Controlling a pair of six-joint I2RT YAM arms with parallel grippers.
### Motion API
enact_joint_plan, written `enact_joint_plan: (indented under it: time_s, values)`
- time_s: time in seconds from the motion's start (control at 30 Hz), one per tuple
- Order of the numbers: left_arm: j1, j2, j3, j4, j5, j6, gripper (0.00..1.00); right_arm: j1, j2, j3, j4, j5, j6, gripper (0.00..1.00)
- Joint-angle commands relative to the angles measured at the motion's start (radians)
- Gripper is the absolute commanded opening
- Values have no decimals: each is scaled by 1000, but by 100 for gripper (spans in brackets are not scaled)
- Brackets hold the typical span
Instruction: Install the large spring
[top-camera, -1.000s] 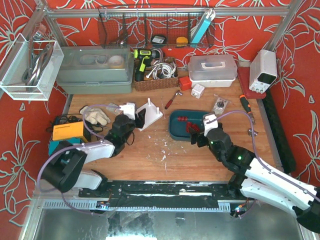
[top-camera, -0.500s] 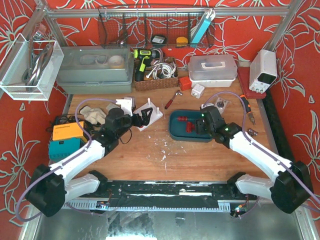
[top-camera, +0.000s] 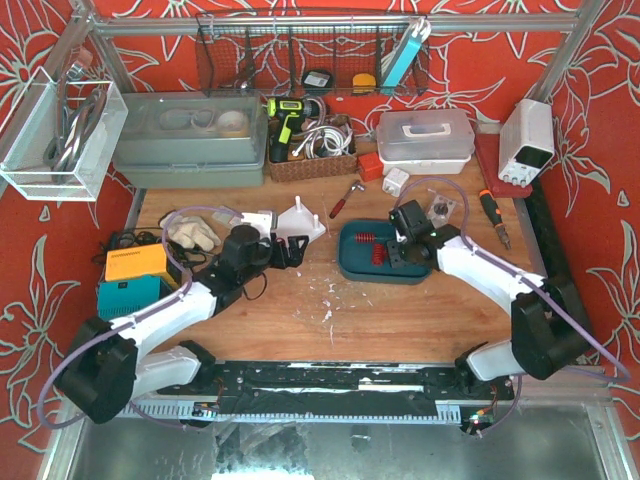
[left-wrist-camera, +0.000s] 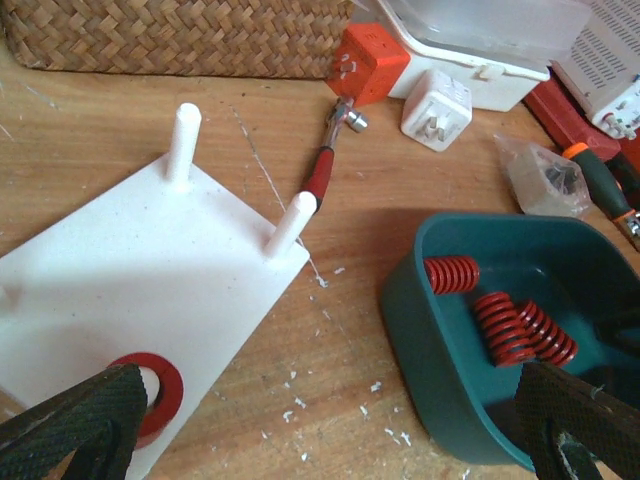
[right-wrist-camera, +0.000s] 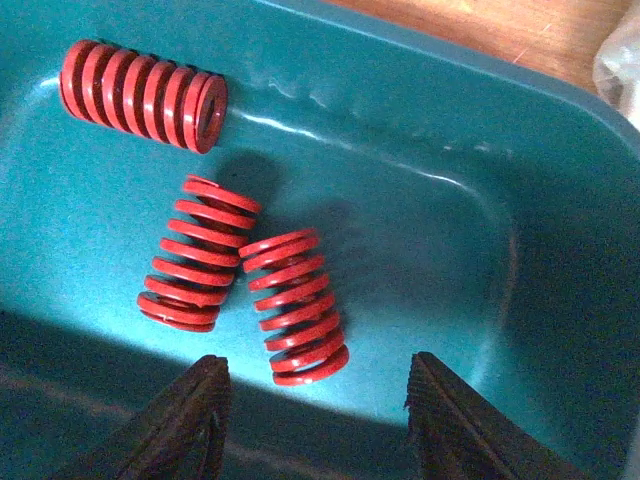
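Three red springs lie in the teal tray (right-wrist-camera: 430, 170): a slimmer one (right-wrist-camera: 140, 95) at the far left and two fatter ones (right-wrist-camera: 195, 255) (right-wrist-camera: 300, 305) side by side. My right gripper (right-wrist-camera: 315, 375) hangs open inside the tray, just short of the fatter pair's near ends, nothing between its fingers. From above it (top-camera: 398, 250) is over the tray (top-camera: 345, 262). My left gripper (left-wrist-camera: 330, 400) stands wide open and empty over bare wood between the white peg plate (left-wrist-camera: 130, 270) and the tray (left-wrist-camera: 420, 320). A red ring (left-wrist-camera: 150, 395) sits on the plate. Two pegs (left-wrist-camera: 183, 140) (left-wrist-camera: 290, 222) stand upright.
Behind the plate lie a red-handled hammer (left-wrist-camera: 325, 170), an orange cube (left-wrist-camera: 368, 62), a white plug adaptor (left-wrist-camera: 436, 108) and a wicker basket (left-wrist-camera: 180, 35). A plastic bag of parts (left-wrist-camera: 545, 175) is beyond the tray. Gloves (top-camera: 190, 235) and an orange box (top-camera: 135, 262) sit at the left.
My right gripper has come down into the tray and its jaws have narrowed. My left gripper has opened wide beside the white plate.
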Motion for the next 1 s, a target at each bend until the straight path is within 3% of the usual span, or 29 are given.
enact_joint_plan:
  time_s: [0.0, 0.27, 0.67, 0.97]
  values:
    - [-3, -70, -62, 92, 43, -5, 100, -4, 48, 32, -19, -19, -16, 52]
    - [-5, -172, -118, 146, 52, 15, 100, -5, 169, 57, -15, -30, -27, 50]
    - [-5, -196, -126, 145, 49, 12, 100, -12, 243, 58, 4, -14, -19, 48]
    - [-4, -208, -132, 146, 46, 12, 100, -13, 255, 43, 57, -18, -29, 39]
